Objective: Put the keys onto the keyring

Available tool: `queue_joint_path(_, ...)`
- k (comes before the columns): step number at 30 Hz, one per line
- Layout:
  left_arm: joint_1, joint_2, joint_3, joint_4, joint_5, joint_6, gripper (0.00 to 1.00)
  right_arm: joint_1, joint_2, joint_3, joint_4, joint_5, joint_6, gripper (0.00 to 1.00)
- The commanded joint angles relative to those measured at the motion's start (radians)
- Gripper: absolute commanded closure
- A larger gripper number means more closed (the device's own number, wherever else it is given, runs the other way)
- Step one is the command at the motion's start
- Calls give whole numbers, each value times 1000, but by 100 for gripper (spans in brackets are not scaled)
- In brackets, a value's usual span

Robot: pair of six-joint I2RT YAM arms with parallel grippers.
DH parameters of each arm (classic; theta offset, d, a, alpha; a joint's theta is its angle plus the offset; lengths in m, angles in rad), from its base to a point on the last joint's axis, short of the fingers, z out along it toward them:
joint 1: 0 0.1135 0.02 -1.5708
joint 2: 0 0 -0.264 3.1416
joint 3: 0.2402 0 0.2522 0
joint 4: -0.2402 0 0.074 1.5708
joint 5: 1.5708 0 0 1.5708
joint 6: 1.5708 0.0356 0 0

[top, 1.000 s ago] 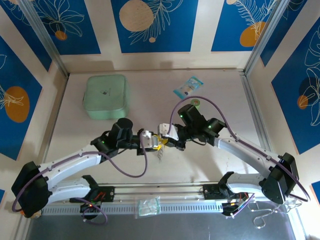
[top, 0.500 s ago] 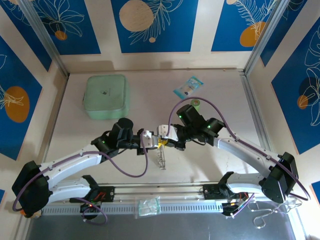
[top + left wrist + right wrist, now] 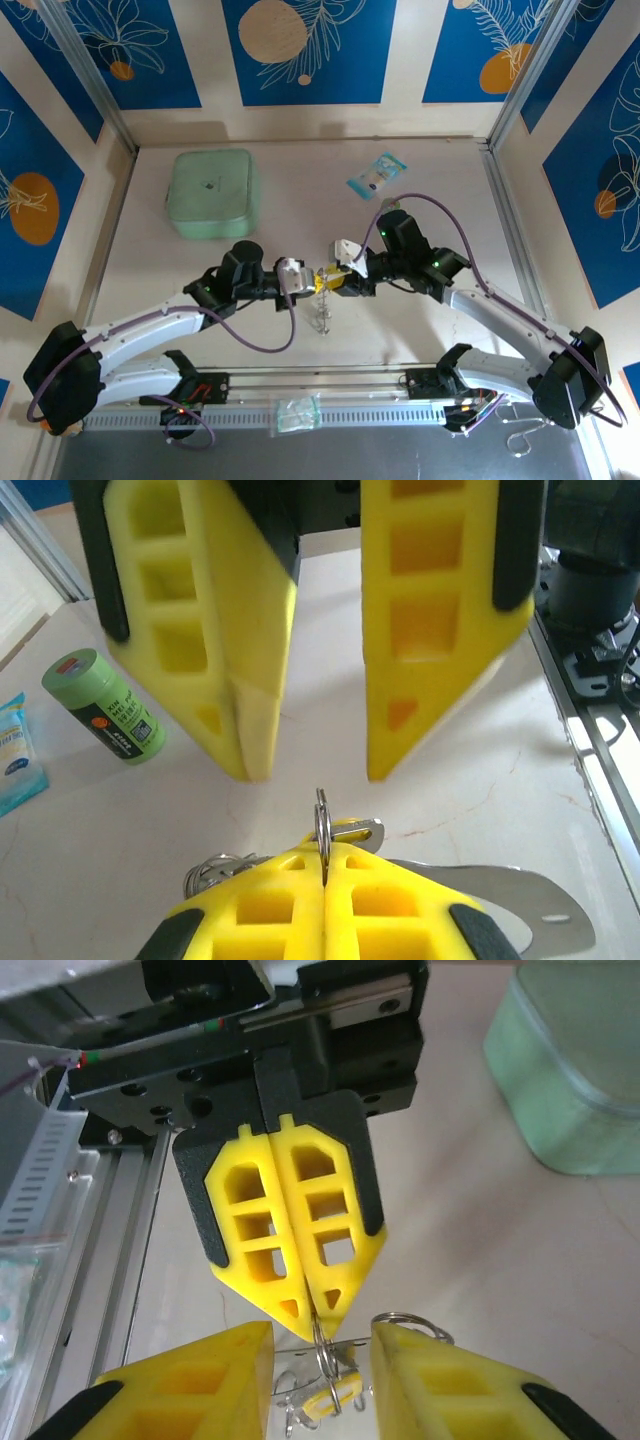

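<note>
"Slippage is my worry. The left gripper (image 3: 323,862) has its yellow foam fingers pressed together on only the top edge of the thin silvery wire keyring (image 3: 322,820). A sideways nudge from the other arm could twist the keyring out, and the whole bunch would drop to the pale table (image 3: 480,780)."

"Where's the other arm?"

"Just beyond. The right gripper (image 3: 315,772) faces it with fingers spread, holding nothing, one on each side of the keyring and clear of it."

"And the keys?"

"The tiny silvery key with a yellow plastic head (image 3: 335,1397) hangs just under the pinch, low between those spread fingers. I cannot tell if it's threaded. Farther off, a green cylindrical tube (image 3: 100,705) lies well apart."
</note>
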State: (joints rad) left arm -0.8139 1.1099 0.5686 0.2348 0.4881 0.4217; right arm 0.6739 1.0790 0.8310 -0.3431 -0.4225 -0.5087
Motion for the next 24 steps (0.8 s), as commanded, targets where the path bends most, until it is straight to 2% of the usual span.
queue_joint_path(1,3,-28,-40,113,41,-103,100,-7,-34,-72,148,-70,104,68)
queue_joint_path(10,3,-45,-71,178,89,-169,100,-5,-76,-171,253,-17,162,69)
queue_joint_path(18,4,-46,-78,197,97,-179,100,-2,-77,-179,226,-30,163,79)
queue_joint_path(24,3,-46,-76,195,99,-174,100,7,-79,-177,200,-39,162,76)
